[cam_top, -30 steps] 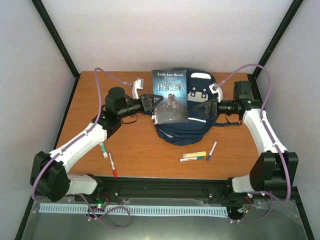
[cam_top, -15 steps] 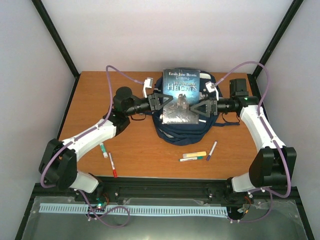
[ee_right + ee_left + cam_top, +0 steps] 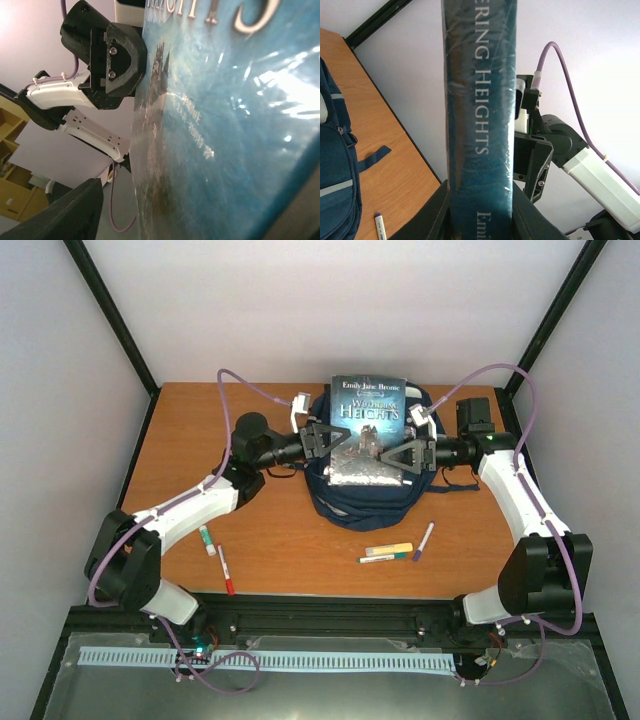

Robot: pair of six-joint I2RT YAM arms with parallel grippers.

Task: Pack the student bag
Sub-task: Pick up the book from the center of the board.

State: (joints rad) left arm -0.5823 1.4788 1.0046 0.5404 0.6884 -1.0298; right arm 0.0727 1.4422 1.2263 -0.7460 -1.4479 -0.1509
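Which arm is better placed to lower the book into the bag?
Left: the left gripper clamps the book by its spine above the student bag; the right gripper only reaches the opposite edge.

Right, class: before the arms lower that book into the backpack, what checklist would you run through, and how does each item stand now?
1. Grip of the left gripper on the book at its spine: ok.
2. Grip of the right gripper on the opposite edge: not ok. Its jaws straddle the edge, and a gap shows at one finger.
3. Book held over the backpack: ok in the top view.
4. Main opening of the backpack unzipped: cannot tell, as the book hides it.
5. Loose pens clear of the backpack: ok. They lie on the table, apart from it.
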